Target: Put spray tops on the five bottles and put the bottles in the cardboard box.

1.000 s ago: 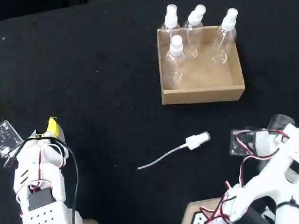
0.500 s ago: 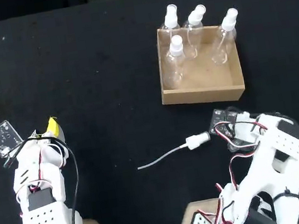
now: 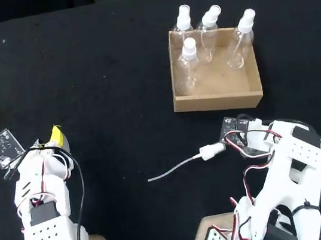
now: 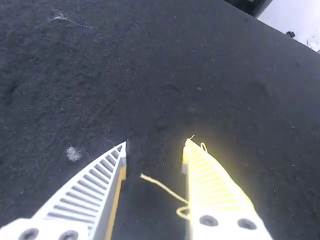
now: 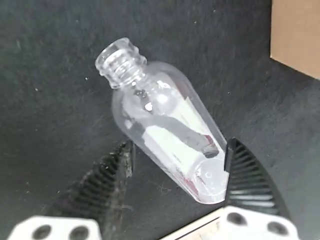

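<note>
The bottle (image 5: 165,135), clear and uncapped, is lying on its side on the black table (image 3: 81,77), near a corner of the box (image 3: 218,100). The right gripper (image 5: 180,146) is straddling its lower half, fingers spread and not clamping. The spray top (image 3: 212,150) is lying just beside that arm. Four capped bottles (image 3: 188,61) are standing in the box. The left gripper (image 4: 155,150) is hanging spread over bare cloth.

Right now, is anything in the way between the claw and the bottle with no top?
Nothing visible is. The uncapped bottle lies on its side on the black table, already between the open fingers of the right gripper.
</note>
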